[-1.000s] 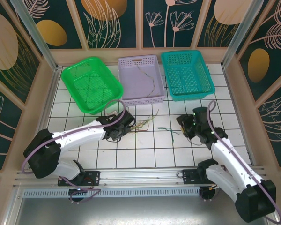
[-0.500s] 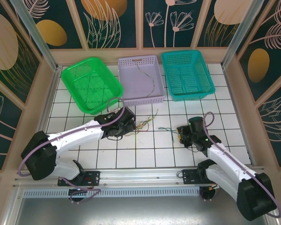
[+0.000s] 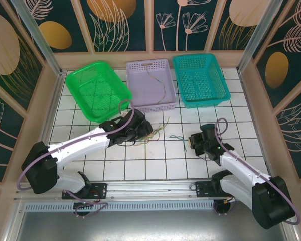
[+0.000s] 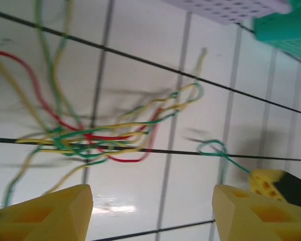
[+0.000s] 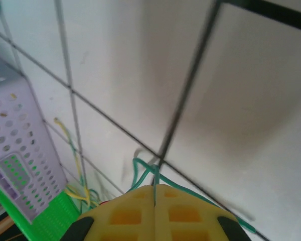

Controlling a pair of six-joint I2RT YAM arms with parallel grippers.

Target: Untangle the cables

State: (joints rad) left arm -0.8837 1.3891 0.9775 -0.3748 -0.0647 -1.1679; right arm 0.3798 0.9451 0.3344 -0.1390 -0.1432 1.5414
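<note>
Where right jaws meet, green cable [image 5: 151, 169] sits pinched.

Red, yellow and green cables [image 4: 90, 138] lie knotted, a green cable [image 3: 178, 137] just beside.

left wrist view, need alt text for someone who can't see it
A tangle of red, yellow and green cables lies on the white tiled table, just beyond the open left gripper. To its right, a single green cable runs to the right gripper.

White arms [image 3: 83, 144], purple cables [image 3: 124, 102], yellow fingers [image 4: 45, 211]
</note>
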